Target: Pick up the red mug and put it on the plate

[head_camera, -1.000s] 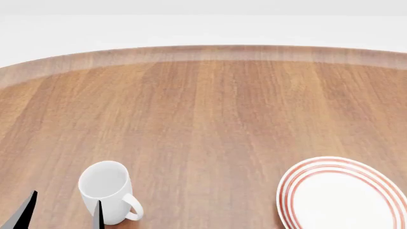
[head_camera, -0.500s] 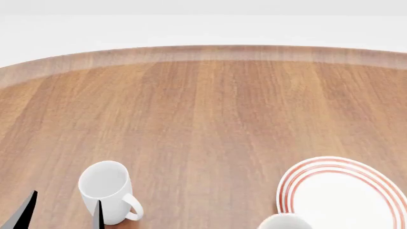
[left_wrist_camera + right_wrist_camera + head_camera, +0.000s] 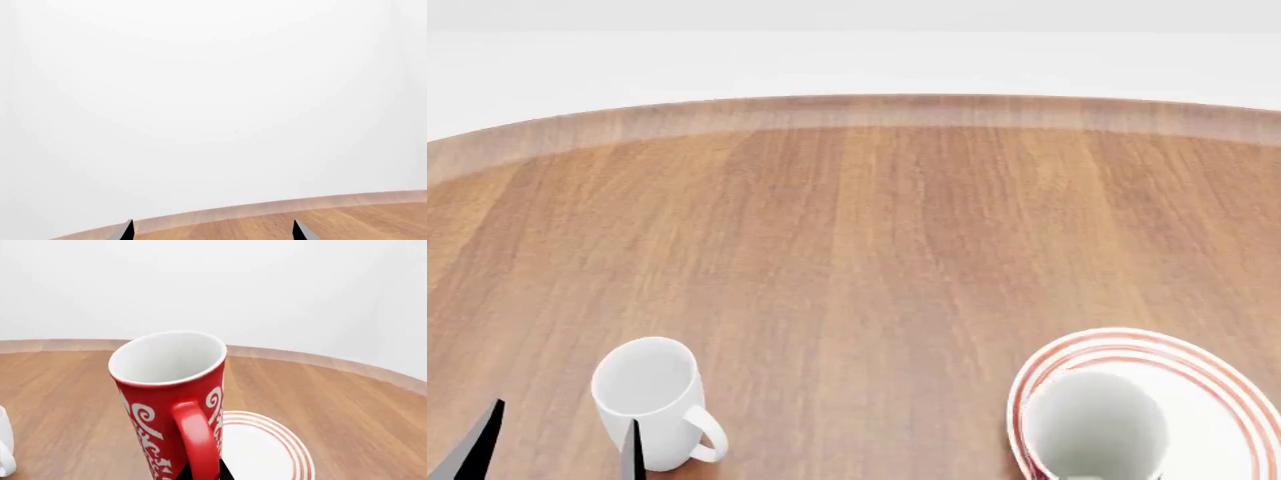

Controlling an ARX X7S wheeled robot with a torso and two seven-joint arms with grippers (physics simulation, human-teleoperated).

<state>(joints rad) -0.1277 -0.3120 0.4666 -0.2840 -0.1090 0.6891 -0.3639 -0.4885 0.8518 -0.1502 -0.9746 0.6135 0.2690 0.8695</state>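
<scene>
In the head view only two dark fingertips of the left pincer (image 3: 561, 445) show, poking up at the bottom left corner of the frame. They stand wide apart and hold nothing. The plain white mug (image 3: 654, 402) sits just beside the right-hand tip, with its handle turned to the lower right. In the left wrist view the same two tips of the left pincer (image 3: 212, 231) peek up at the bottom edge, wide apart, over the round brown wooden table (image 3: 347, 220).

The right arm itself is out of sight. In the right wrist view a bit of the black right pincer (image 3: 202, 474) shows at the bottom edge, right under the mug's handle, and seems to grip it.

The tall red mug with white swirls (image 3: 172, 405) stands nearly upright, tipped a little, mouth up, handle facing the camera. It is above the round white plate with red rings (image 3: 270, 450). In the head view the mug's white inside (image 3: 1094, 425) shows over the plate (image 3: 1214, 385) at the lower right. I cannot tell if it touches the plate.
</scene>
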